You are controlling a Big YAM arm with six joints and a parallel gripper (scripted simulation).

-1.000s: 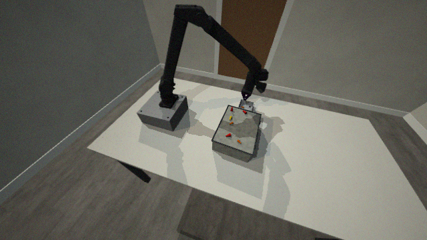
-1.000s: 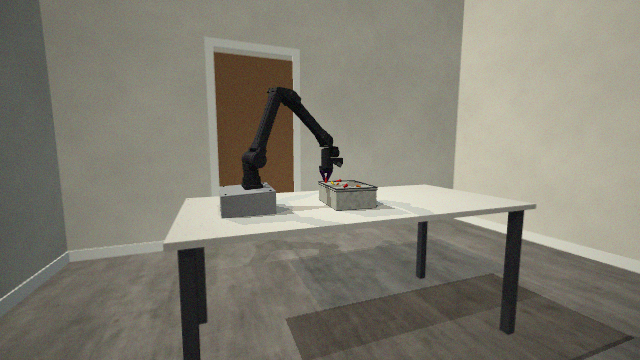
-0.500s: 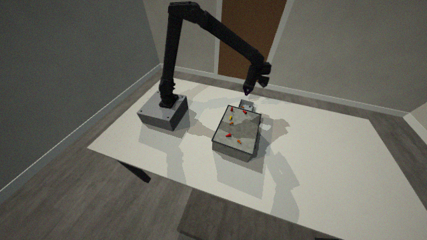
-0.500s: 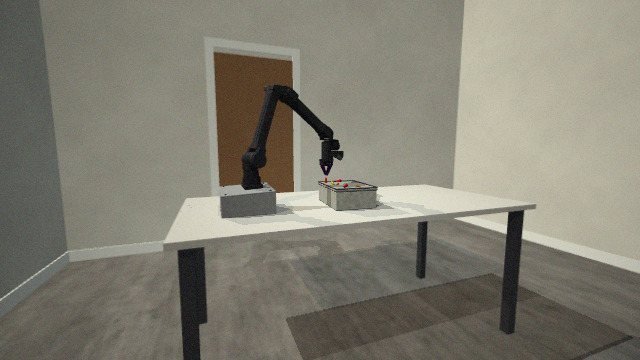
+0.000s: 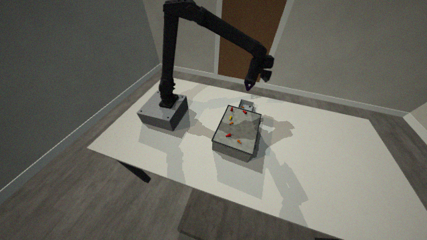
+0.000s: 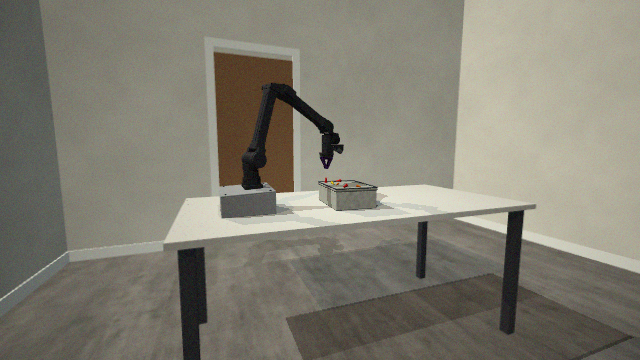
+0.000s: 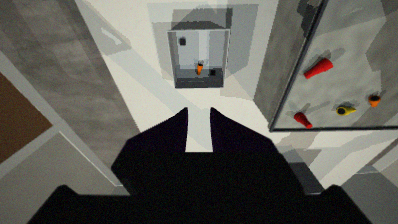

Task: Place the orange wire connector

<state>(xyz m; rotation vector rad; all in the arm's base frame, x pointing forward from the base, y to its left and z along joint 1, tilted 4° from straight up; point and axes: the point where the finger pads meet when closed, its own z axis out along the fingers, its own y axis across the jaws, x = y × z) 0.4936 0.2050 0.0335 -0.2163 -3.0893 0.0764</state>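
Observation:
The small steel junction box (image 5: 247, 103) (image 7: 172, 56) sits open-topped on the table just behind the grey tool case (image 5: 233, 151) (image 6: 350, 199). One orange wire connector (image 7: 199, 69) lies inside the box. On the case's lid (image 5: 245, 128) (image 7: 350, 45) lie more connectors: orange ones (image 5: 239, 141) (image 5: 231, 123) (image 7: 374, 100), red ones (image 5: 228, 135) (image 7: 318, 68) (image 7: 302, 119) and a yellow one (image 5: 230, 117) (image 7: 345, 110). My gripper (image 5: 248, 87) (image 6: 325, 164) (image 7: 199, 112) hangs well above the box, its fingers slightly apart with nothing between them.
The arm's grey base block (image 5: 163, 113) (image 6: 247, 200) stands on the white table (image 5: 333, 173) to the left of the case. A brown door (image 6: 250, 115) is in the wall behind the table.

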